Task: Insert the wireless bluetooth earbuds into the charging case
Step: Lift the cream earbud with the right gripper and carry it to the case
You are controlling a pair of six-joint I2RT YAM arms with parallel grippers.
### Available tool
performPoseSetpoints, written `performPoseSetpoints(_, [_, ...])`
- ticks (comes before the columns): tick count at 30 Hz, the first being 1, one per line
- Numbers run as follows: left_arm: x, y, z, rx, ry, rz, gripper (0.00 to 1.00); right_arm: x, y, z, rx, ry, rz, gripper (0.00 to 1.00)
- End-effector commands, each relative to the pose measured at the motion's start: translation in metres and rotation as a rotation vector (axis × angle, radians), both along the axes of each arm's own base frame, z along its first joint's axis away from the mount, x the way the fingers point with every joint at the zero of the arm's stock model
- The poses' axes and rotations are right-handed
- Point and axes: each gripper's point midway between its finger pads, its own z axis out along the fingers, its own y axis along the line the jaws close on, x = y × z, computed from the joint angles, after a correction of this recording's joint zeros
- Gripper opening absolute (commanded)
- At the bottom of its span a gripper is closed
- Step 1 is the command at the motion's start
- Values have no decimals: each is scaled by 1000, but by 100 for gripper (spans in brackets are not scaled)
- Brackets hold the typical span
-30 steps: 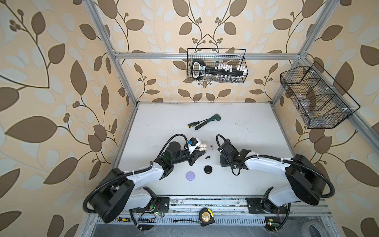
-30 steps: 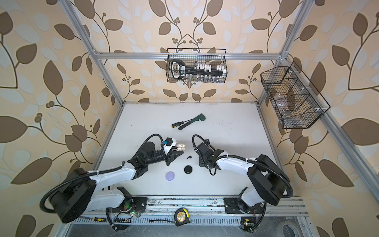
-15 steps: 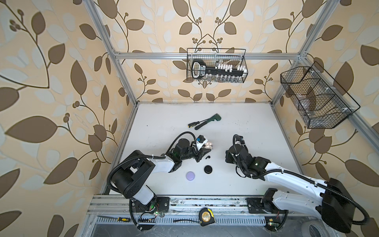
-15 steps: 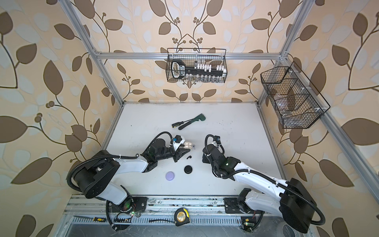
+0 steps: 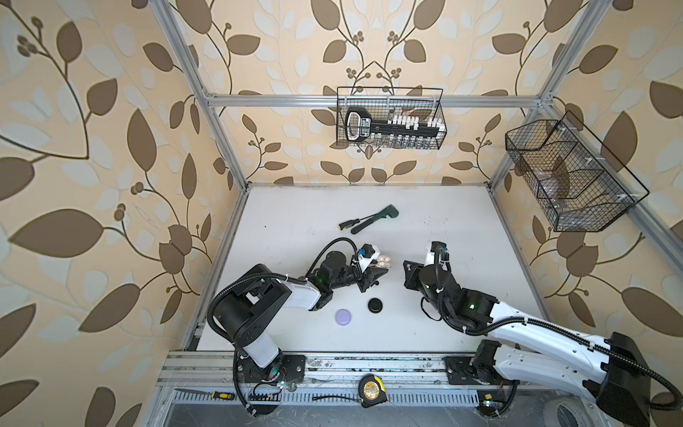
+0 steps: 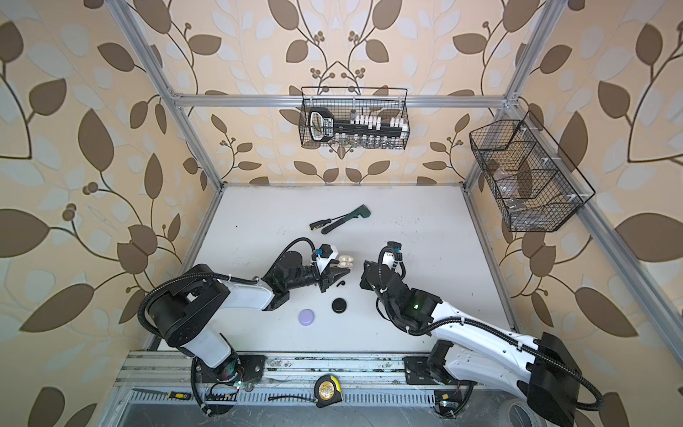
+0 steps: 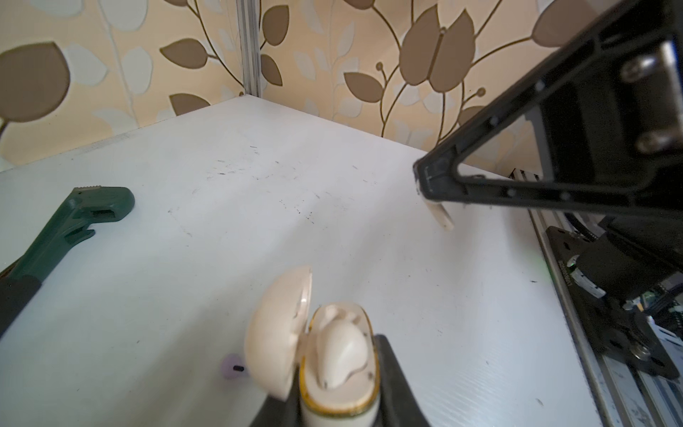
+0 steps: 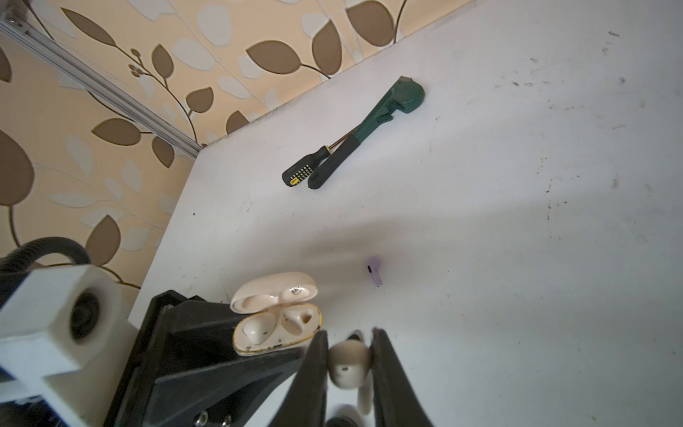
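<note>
My left gripper (image 5: 381,273) is shut on a cream charging case (image 5: 384,261) with its lid swung open; in the left wrist view the case (image 7: 338,355) shows one cream earbud seated inside. To its right, my right gripper (image 5: 406,264) is shut on a second cream earbud (image 8: 349,364), whose stem (image 7: 441,216) hangs below the fingertips. In the right wrist view the case (image 8: 275,329) sits just beside that earbud, apart from it. A lilac earbud (image 8: 375,273) lies on the table beyond the case. A black earbud (image 6: 340,284) lies below the left gripper.
A shut black round case (image 5: 376,305) and a lilac one (image 5: 343,317) lie nearer the front edge. A green wrench (image 5: 373,218) and a screwdriver (image 5: 349,223) lie farther back. Wire baskets (image 5: 390,118) hang on the walls. A tape measure (image 5: 371,388) rests on the front rail.
My left gripper has carried the open case a little to the right. The right arm has swung its elbow out to the right, and its gripper has risen with the earbud.
</note>
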Motion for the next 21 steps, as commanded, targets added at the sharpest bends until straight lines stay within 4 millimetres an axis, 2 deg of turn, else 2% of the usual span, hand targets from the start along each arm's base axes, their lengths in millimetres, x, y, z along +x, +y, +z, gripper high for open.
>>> performPoseSetpoints(1, [-3,-13,37,-118,-81,-50,0,4,5,16,57,-50,-25,21])
performPoseSetpoints(13, [-10,-11,52,-225,-102,-73,0,5,26,27,134,-110,-16,21])
performPoseSetpoints(21, [-14,-10,57,-240,-102,-85,0,11,27,40,126,-161,-26,21])
